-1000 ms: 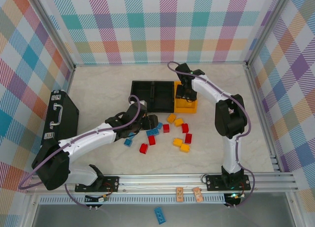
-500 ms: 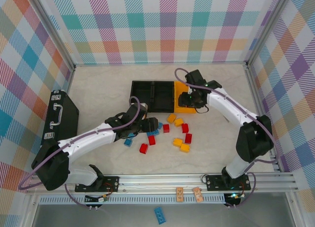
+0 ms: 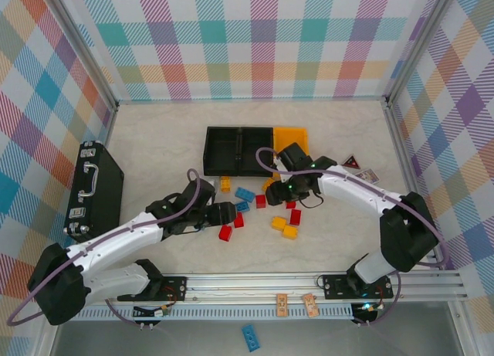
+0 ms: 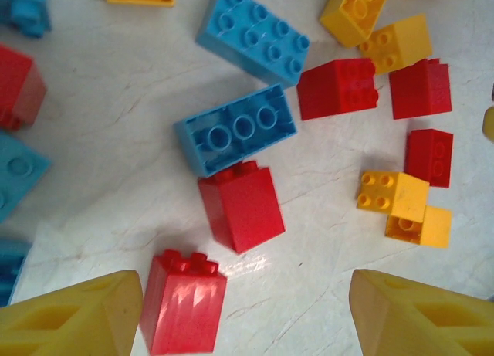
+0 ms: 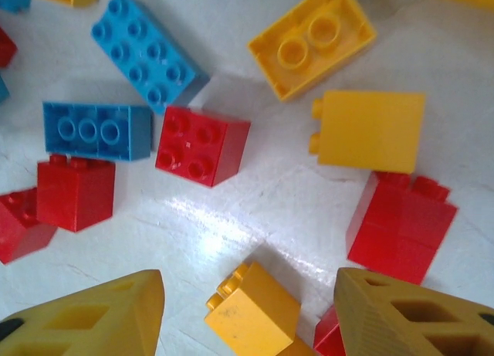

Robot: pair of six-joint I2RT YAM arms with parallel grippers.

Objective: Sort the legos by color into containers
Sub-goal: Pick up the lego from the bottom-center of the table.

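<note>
Tabletop: legos below parted jaws.

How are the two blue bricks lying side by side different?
The studded blue brick lies studs up; the flipped blue brick shows its hollow underside with three rings. The flipped one touches a red brick and lies at another angle than the studded one. Both are blue and long.

Red square studded plastic brick on pale marbled tabletop, long blue studded brick up-left of it, overturned blue brick just left, overturned yellow brick up-right, yellow-orange brick below it, between the right gripper's parted yellow fingers.
</note>
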